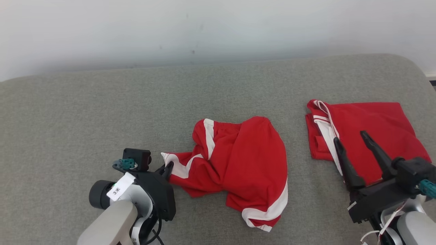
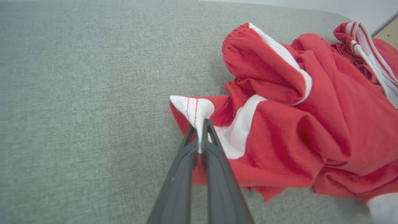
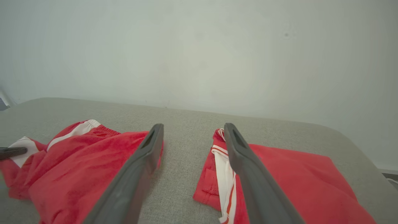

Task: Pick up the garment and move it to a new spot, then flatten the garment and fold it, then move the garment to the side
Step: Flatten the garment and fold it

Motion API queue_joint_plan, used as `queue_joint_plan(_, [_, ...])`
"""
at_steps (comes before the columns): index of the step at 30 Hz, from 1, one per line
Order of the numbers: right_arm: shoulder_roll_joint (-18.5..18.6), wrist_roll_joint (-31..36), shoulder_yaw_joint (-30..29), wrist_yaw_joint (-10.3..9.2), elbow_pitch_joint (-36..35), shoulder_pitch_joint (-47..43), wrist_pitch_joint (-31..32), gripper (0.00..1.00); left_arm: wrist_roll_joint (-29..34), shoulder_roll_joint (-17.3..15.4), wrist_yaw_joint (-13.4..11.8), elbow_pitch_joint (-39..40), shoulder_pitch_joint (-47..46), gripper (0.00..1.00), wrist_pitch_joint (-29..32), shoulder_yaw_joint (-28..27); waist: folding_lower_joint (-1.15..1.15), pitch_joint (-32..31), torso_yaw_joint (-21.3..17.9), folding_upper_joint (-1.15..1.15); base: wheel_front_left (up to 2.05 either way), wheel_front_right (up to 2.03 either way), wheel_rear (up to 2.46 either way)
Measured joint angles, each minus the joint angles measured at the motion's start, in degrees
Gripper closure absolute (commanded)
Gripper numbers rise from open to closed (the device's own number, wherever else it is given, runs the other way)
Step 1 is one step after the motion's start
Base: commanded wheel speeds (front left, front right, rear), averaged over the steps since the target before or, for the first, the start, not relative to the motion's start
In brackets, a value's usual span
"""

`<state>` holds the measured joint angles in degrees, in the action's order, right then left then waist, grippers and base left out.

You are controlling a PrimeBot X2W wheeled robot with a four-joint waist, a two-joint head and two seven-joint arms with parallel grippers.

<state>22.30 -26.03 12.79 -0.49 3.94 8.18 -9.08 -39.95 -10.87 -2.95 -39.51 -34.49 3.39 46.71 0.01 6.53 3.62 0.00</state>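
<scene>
Left tool pinching garment corner, bulk lying rightward

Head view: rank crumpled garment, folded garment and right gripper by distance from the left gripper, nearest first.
1. Crumpled garment, centre: white corner pinched in the left gripper.
2. Folded garment, right side.
3. Right gripper, open over its near edge; nearly tied with 2.
</scene>
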Motion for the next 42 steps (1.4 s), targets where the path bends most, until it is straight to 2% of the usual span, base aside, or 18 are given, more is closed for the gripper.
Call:
queue_joint_plan(1, [0.0,0.0,0.4,0.18,0.0,0.2,0.1,0.0,0.1,0.1,0.0,0.0,0.0,1.0,-0.3,0.0,0.0,-0.1,0.3,0.0,0.0,0.0,0.0])
queue_joint_plan(4, [-0.7,-0.4,2.6,2.53,0.6,2.5,1.9,0.0,0.3,0.6,-0.1,-0.1,0.0,1.0,-1.0,0.2,0.0,-0.2,1.3,0.0,0.0,0.0,0.0])
queue_joint_plan(8, [-1.9,-1.6,5.2,5.14,2.9,9.7,5.2,0.0,0.8,2.4,-0.2,0.6,0.0,1.0,-2.1,0.9,0.0,-0.5,3.0,0.0,0.0,0.0,0.0])
queue_joint_plan(14, [-3.3,-4.0,10.1,7.06,11.1,19.7,13.3,0.0,0.8,4.7,-0.6,1.2,0.2,1.0,-3.0,1.7,0.0,-0.9,6.4,0.0,0.0,0.0,0.0])
queue_joint_plan(24, [-3.8,-7.2,17.4,7.57,24.6,30.2,27.0,0.0,0.8,5.9,-1.2,1.6,1.2,1.0,-5.1,1.5,0.0,-0.7,12.7,0.0,0.0,0.0,0.0])
queue_joint_plan(28, [-3.1,-11.7,22.1,7.57,27.0,35.1,32.1,0.0,0.7,6.8,-1.6,2.0,1.2,1.0,-6.0,1.5,0.0,-0.3,15.6,0.0,0.0,0.0,0.0])
queue_joint_plan(35, [-1.9,-16.1,26.8,7.57,30.7,38.0,37.2,0.0,0.2,7.5,-1.6,1.7,1.2,1.0,-6.5,1.6,0.0,0.4,19.3,0.0,0.0,0.0,0.0])
queue_joint_plan(42, [-2.5,-20.3,30.1,7.57,33.7,38.4,39.9,0.0,-0.3,7.7,-1.6,1.5,1.3,1.0,-7.4,1.7,-0.01,0.7,22.0,0.0,0.0,0.0,0.0])
